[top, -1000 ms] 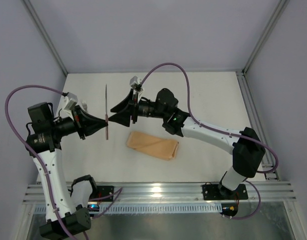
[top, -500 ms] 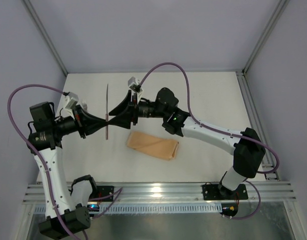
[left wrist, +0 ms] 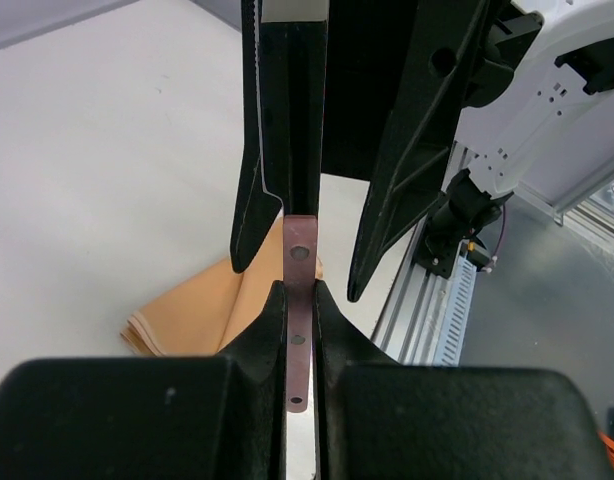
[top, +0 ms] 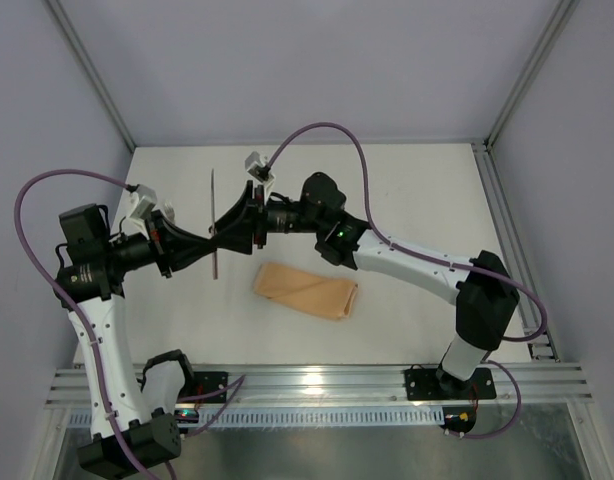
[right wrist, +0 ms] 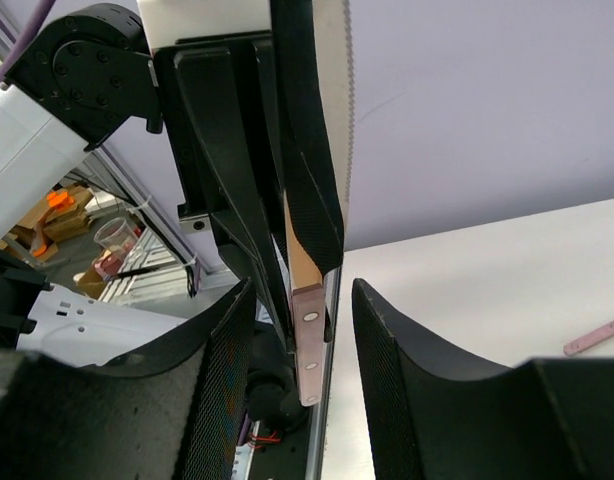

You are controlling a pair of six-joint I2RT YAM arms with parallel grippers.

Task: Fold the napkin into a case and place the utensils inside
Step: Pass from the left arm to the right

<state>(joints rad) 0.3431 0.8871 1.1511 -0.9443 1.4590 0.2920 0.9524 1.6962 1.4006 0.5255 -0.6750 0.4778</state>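
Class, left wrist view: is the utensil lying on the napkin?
No, the left jaws clamp the utensil, apart from the napkin.

Two-armed table robot: we see white shells and black joints on the left arm (top: 102,330) and the right arm (top: 417,268). A purple cable (top: 327,128) loops from each. The left gripper (top: 213,243) and right gripper (top: 219,228) are black, tapering wedges. A small white box (top: 140,205) sits at each wrist.
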